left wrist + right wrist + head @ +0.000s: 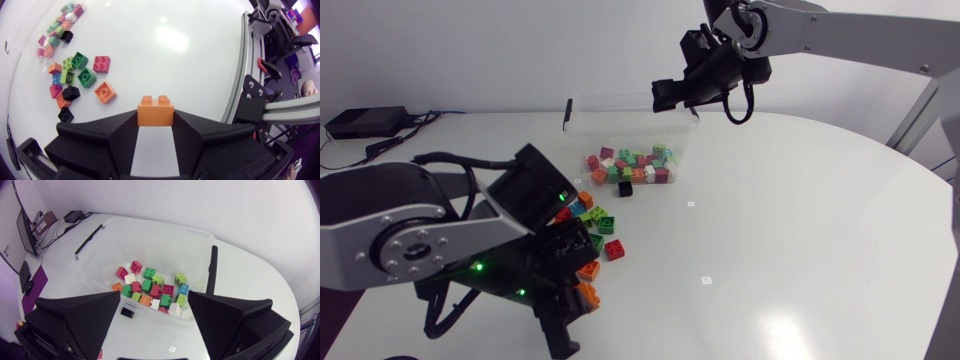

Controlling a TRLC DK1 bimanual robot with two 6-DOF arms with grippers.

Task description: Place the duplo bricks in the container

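Left gripper point(156, 119) is clamped on one orange brick point(156, 107), one finger on each side face, studs sideways and proud of the pads. My read: the low side grip keeps it square for a clean drop.

In the head view the held brick is at 6 o'clock of the loose bricks point(592, 218) on the table point(800, 220). The container point(610, 125) is beyond them at 12 o'clock.

Right gripper point(155, 300) is spread wide and carries nothing. It hangs over the container, looking into it at a slant. My read: parked there it may block the left arm's drop path.

The binned bricks point(150, 287) are bunched against the container wall that faces the loose bricks. One black brick point(624, 188) sits on the table just outside that wall, at 6 o'clock of it, so it's not in.

Hard to see:
- The left arm's bulk covers the 7–8 o'clock side of the loose bricks in the head view, so no reliable count.
- The orange brick's clearance is subtle, but it's lifted off the table.
- The clear container walls barely register. The rim and a black clip point(212, 270) are the best outline.
- The right arm cuts off the container's 1 o'clock corner in the head view.
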